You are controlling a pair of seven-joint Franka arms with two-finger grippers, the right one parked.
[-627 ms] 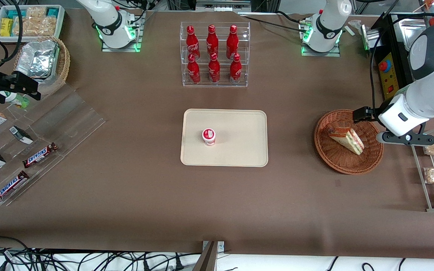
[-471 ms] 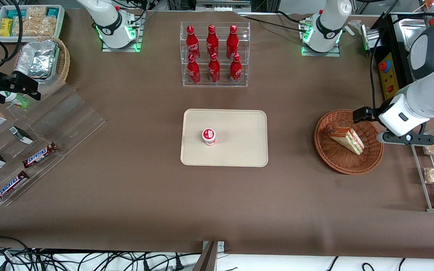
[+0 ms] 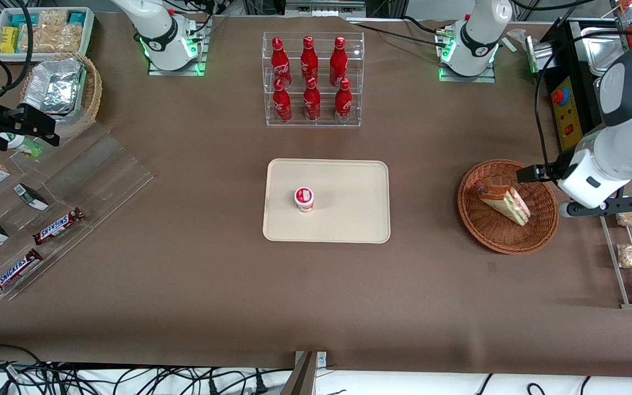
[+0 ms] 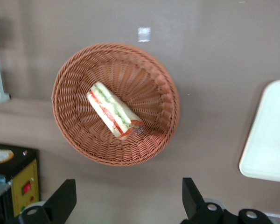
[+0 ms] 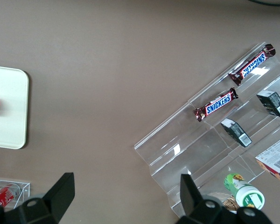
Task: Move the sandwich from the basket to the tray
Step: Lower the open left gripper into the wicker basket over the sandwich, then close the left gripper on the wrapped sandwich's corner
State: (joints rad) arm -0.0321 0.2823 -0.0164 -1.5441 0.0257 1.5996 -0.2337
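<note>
While the sandwich (image 3: 504, 203) lies on its side in the basket (image 3: 507, 237), the gripper (image 4: 129, 205) hangs above the basket's edge toward the working arm's end of the worktop (image 3: 316, 296), its fingers (image 4: 60, 198) spread wide, holding nothing and touching nothing. Well apart, the tray (image 3: 349, 219) sits mid-worktop with a small red-and-white cup (image 3: 304, 198) standing on it.

The end effector (image 3: 529, 174) hung above the basket's (image 3: 486, 233) rim, the sandwich (image 3: 505, 202) lay inside, and a small red-lidded cup (image 3: 304, 198) stood on the tray (image 3: 349, 219).
</note>
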